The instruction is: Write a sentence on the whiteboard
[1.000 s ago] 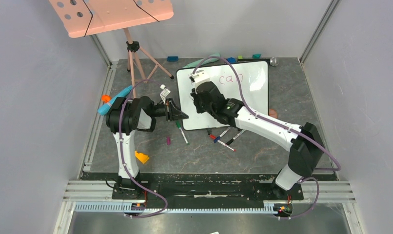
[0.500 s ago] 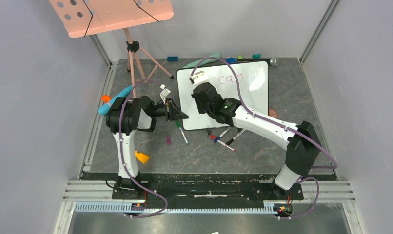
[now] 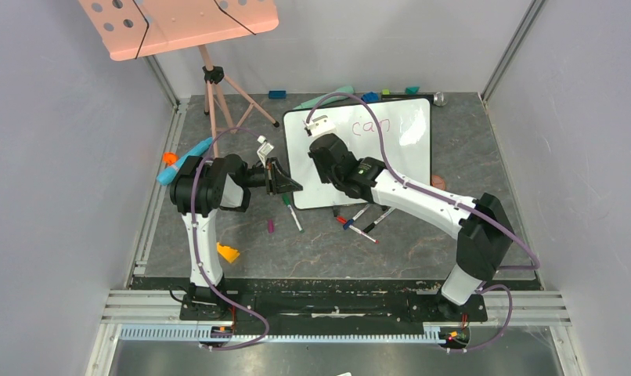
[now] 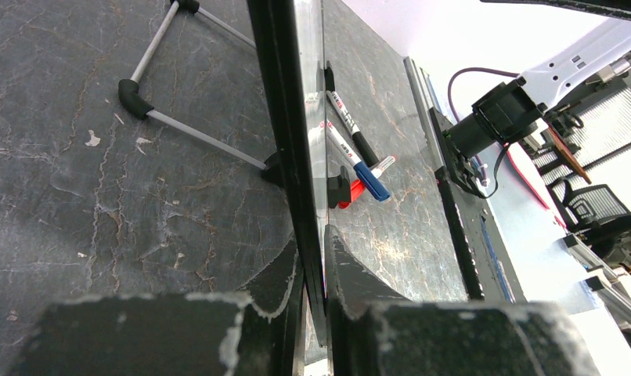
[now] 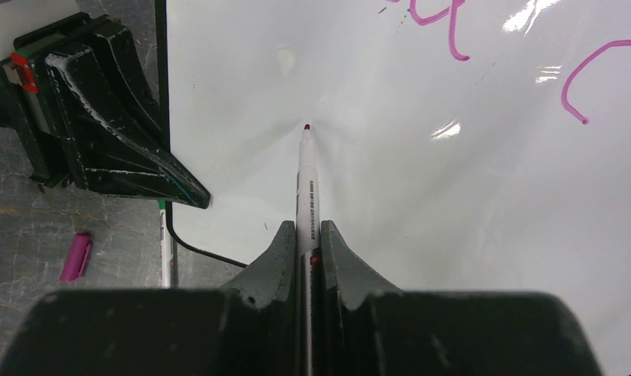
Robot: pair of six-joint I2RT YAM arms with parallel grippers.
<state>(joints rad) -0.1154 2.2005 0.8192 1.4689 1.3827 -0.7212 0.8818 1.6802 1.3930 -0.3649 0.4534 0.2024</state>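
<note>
This is a robotics lab, more exactly a closed test cell. Plain grey wall panels (image 3: 54, 157) stand on 3 sides of a dark table (image 3: 422, 254) with a stone pattern. At its near edge, an aluminium rail (image 3: 140, 301) carries the left arm (image 3: 205, 239) and the right arm (image 3: 422, 202), and a purple cable (image 3: 350, 93) loops over the right one. On the table there is no furniture, only a whiteboard (image 3: 406, 157), loose markers (image 3: 361, 229), a pink board with holes (image 3: 179, 23) on a tripod (image 3: 212, 75) and other loose things. In the left wrist view, an office chair (image 4: 602, 223) stands beyond the table in a bright room.
</note>
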